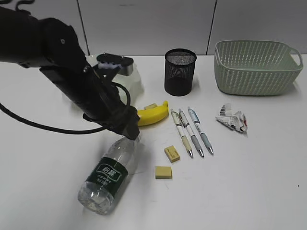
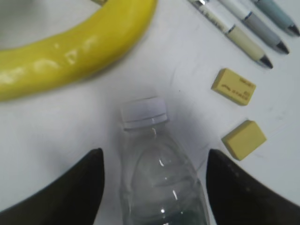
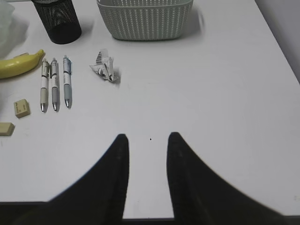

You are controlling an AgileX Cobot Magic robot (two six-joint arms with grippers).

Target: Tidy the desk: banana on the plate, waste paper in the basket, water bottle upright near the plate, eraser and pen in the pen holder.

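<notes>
Bright even light, soft shadows on white desk [image 1: 249, 182], left wrist close-up slightly blurred

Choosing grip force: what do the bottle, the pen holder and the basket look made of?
Water bottle: clear thin plastic, glossy highlights. Pen holder: black wire mesh, probably metal, see-through weave. Basket: matte grey-green, apparently moulded plastic, woven pattern.

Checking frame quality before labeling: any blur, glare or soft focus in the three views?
Exterior view: evenly lit, sharp, soft shadows. Left wrist view: banana soft, with glare streaks; bottle has small highlights; gripper fingers blurred. Right wrist view: basket slightly smeared at its right edge.
</notes>
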